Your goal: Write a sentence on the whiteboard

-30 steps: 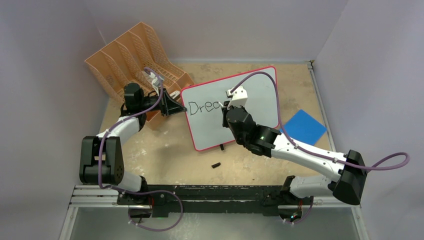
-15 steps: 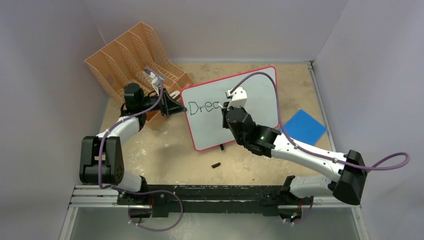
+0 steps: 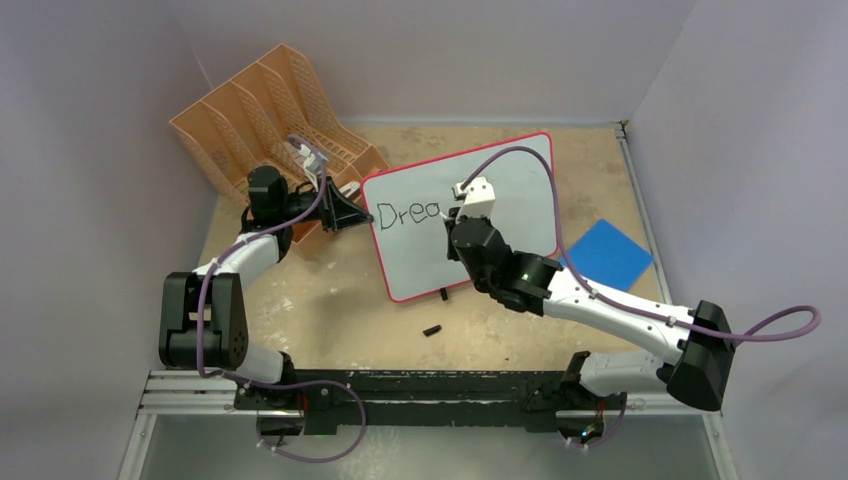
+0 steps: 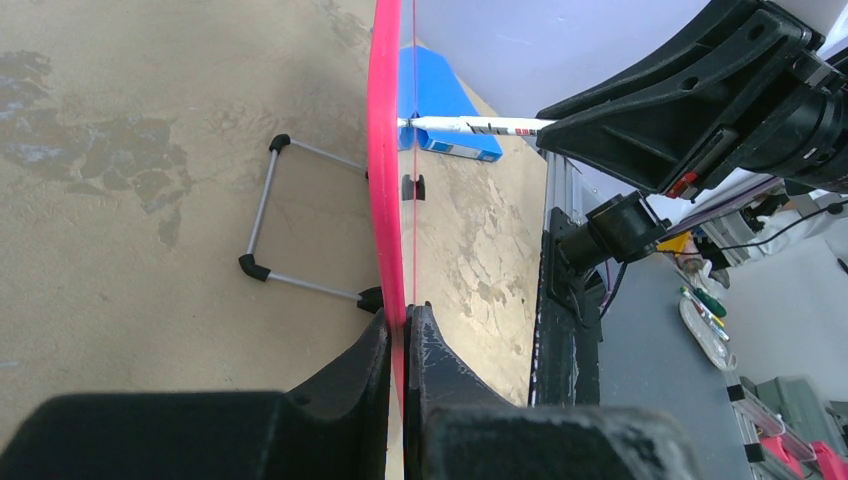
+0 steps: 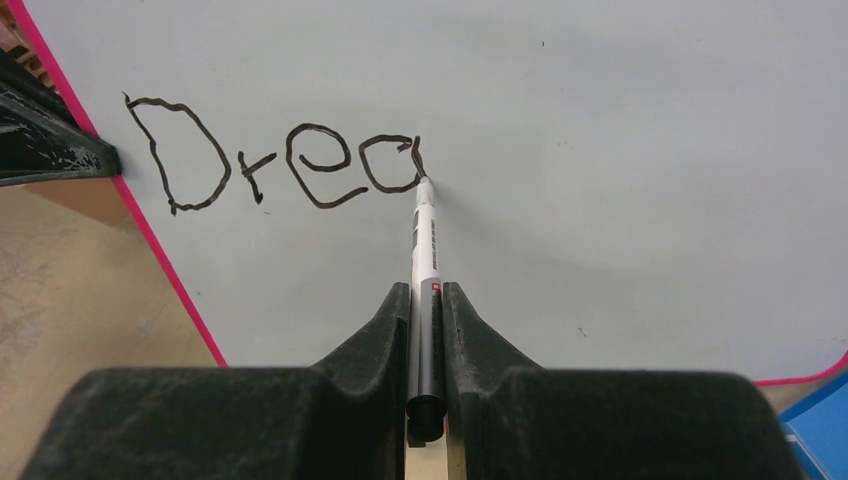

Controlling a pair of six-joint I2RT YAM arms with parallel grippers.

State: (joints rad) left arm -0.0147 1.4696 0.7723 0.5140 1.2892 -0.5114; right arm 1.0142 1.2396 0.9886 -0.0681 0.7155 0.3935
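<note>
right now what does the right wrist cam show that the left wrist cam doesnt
Only the right wrist: the written letters "Drea" on the whiteboard face, with the marker tip at the a. Only the left wrist: the whiteboard edge-on, with its wire stand behind it. Both: the whiteboard, the marker held in the right gripper, and the blue pad.

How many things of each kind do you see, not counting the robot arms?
whiteboard: 1
marker: 1
orange rack: 1
blue pad: 1
small black piece: 1
Total: 5
</note>
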